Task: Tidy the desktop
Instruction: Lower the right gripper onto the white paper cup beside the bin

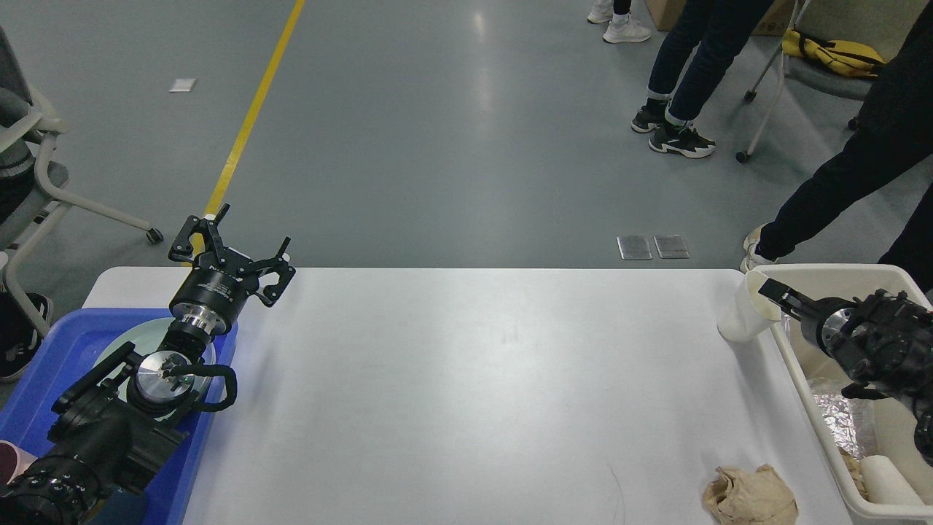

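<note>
Clearly mostly bare now: wide white bench (466,379) filling the middle, with a blue tray (44,379) at its near left holding a pale plate (116,350), and a cream bin (809,386) along its right edge with foil and paper scraps inside. Left on the bench, a crumpled tan paper wad (749,496) at the near right, just beside the bin. Right gripper (771,292) reaching in over the bin's far corner, jaws apparently pinching the rim of a white paper cup (745,310) tilted at that corner. Left gripper (232,255) raised over the tray's far edge, jaws spread and holding nothing. Cup probably light, thin-walled, easily crushed; better taken at the stiffer rim with gentle pressure. Paper wad probably feather-light and soft, yielding under any squeeze and not fragile; best pinched across its raised middle folds, from above. Little slipperiness expected on either, though the wad could slide on the smooth bench if only nudged.
</note>
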### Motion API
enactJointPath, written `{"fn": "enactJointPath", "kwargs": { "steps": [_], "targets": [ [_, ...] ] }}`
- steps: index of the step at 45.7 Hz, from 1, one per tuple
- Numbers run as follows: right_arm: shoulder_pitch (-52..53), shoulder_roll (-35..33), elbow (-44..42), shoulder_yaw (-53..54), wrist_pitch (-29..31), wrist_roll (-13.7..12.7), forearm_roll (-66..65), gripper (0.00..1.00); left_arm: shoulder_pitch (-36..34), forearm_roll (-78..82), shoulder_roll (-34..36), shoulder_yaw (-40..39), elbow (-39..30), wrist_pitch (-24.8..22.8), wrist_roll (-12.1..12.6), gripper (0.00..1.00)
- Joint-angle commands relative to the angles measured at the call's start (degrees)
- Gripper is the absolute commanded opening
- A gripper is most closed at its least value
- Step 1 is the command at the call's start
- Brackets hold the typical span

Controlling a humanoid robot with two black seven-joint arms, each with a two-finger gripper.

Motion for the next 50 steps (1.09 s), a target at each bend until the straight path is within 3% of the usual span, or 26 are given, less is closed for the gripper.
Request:
{"fn": "enactJointPath", "kwargs": {
  "steps": [1,9,16,21,24,27,28,50],
  "targets": [
    [-0.2,0.5,-0.4,-0.1,0.0,-0.1,0.0,1.0,0.0,0.1,0.0,0.0,0.0,0.0,0.0,0.96],
    [-1.7,0.5,-0.5,-0.2,0.0,-0.2,0.0,1.0,0.0,0.0,0.0,0.0,0.0,0.0,0.0,0.96],
    [-2.5,1.1,-0.5,-0.2,-1.2,-0.4,0.0,0.9,0.0,0.0,0.0,0.1,0.0,0.0,0.0,0.96],
    [-3.1,1.9,-0.7,-0.3,-3.6,-0.5,-0.1,0.65,0.0,0.0,0.0,0.0,0.0,0.0,0.0,0.96],
    [-3.1,2.1,-1.0,-0.3,-3.8,-0.6,0.0,0.41,0.0,0.1,0.0,0.0,0.0,0.0,0.0,0.96],
    [-3.1,2.4,-1.0,-0.8,-3.9,-0.7,-0.1,0.06,0.0,0.0,0.0,0.0,0.0,0.0,0.0,0.96],
    [-3.2,2.4,-1.0,-0.8,-3.9,-0.7,-0.1,0.0,0.0,0.0,0.0,0.0,0.0,-0.1,0.0,0.96],
    [-3.0,1.9,-1.0,-0.5,-3.6,-1.2,0.0,0.0,0.0,0.0,0.0,0.0,0.0,0.0,0.0,0.96]
  ]
}}
